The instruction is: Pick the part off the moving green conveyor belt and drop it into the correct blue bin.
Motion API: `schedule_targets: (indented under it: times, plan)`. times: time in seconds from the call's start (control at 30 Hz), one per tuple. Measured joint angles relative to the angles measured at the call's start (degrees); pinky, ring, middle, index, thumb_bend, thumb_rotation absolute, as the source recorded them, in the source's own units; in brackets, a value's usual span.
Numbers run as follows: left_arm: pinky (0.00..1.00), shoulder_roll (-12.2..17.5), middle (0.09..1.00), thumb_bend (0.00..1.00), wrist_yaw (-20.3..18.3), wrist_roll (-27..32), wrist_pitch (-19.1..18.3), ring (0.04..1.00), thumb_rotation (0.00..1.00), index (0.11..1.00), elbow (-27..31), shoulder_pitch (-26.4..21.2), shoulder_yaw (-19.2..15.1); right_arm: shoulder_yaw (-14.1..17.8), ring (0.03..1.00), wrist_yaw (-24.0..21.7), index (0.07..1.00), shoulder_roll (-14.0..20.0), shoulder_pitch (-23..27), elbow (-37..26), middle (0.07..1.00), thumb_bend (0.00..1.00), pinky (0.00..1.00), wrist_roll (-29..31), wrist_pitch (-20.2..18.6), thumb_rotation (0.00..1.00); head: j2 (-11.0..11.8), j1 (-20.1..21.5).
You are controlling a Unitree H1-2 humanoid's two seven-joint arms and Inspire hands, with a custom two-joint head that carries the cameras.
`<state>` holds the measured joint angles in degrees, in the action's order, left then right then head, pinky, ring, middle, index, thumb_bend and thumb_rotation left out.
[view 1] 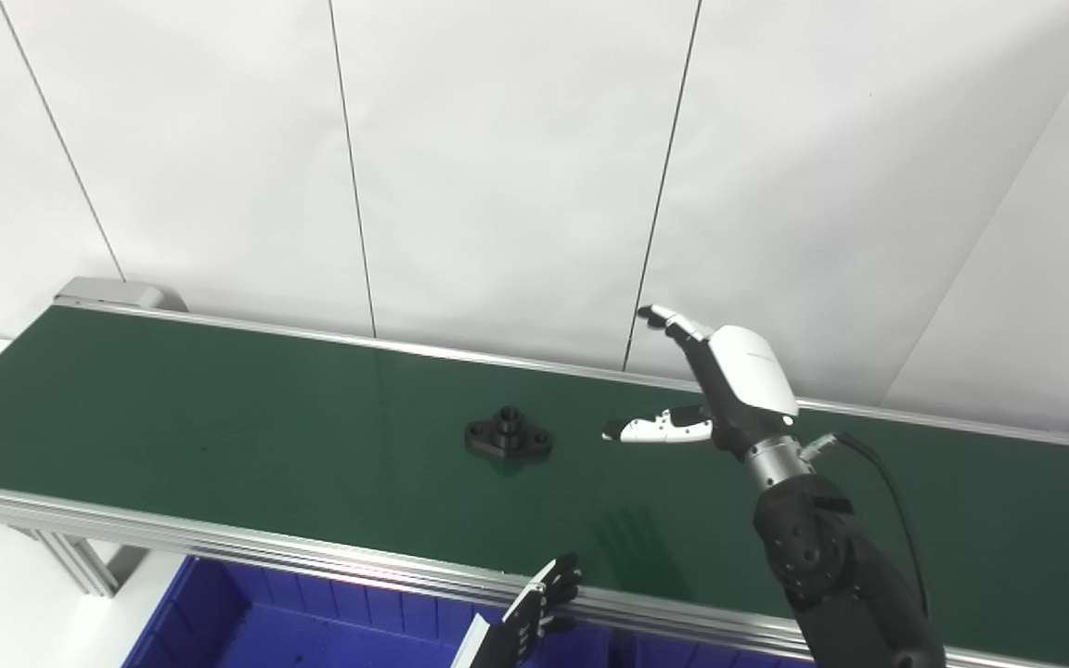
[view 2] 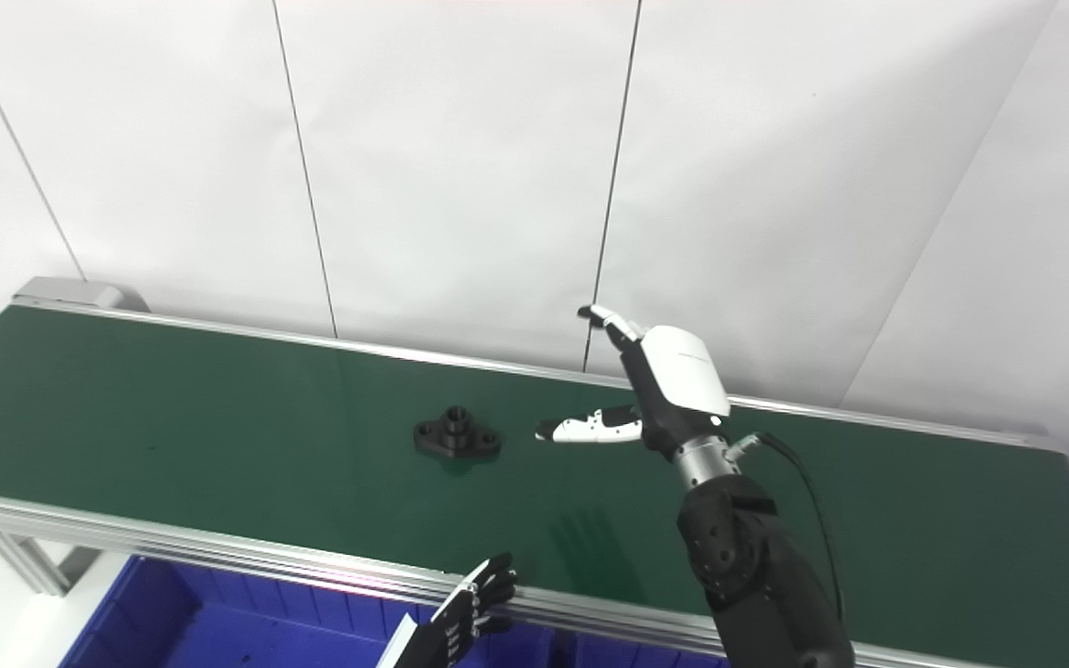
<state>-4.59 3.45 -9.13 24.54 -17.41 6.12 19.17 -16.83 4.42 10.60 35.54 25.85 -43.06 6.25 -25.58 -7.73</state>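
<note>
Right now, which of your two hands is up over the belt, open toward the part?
The right hand: raised over the green belt, fingers spread, just right of the black part without touching it. The left hand sits low at the belt's near rail.

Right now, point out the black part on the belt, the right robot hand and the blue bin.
black part (view 1: 508,433), left eye view, on its raised centre hub.
right robot hand (view 1: 729,390), left eye view, on the palm's side.
blue bin (view 1: 247,622), left eye view, on its bare floor.
</note>
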Motion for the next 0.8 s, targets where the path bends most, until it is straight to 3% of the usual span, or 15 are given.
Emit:
schedule_targets:
  times: [0.37, 0.5, 0.8]
  plan:
    - [0.83, -0.3, 0.915, 0.91, 1.4, -0.2, 0.0, 0.914, 0.71, 0.931, -0.5, -1.1, 1.2, -4.1, 0.833, 2.4, 0.858, -1.1, 3.9, 10.2, 0.820, 1.00, 0.84, -2.2, -0.1, 0.57, -0.4, -0.7]
    - [0.83, -0.3, 0.907, 0.94, 1.5, -0.1, 0.0, 0.907, 0.71, 0.918, -0.5, -1.2, 1.3, -4.9, 0.791, 2.4, 0.861, -2.1, 4.9, 13.1, 0.812, 1.00, 0.73, -2.0, -0.5, 0.52, -0.4, -0.9]
    - [0.87, -0.3, 0.913, 0.93, 2.0, -0.1, 0.0, 0.935, 0.69, 0.912, 0.5, -1.2, 1.8, -8.0, 0.733, 2.3, 0.839, -3.9, 8.1, 19.7, 0.784, 1.00, 0.60, -2.5, -3.4, 0.52, -1.1, -1.1]
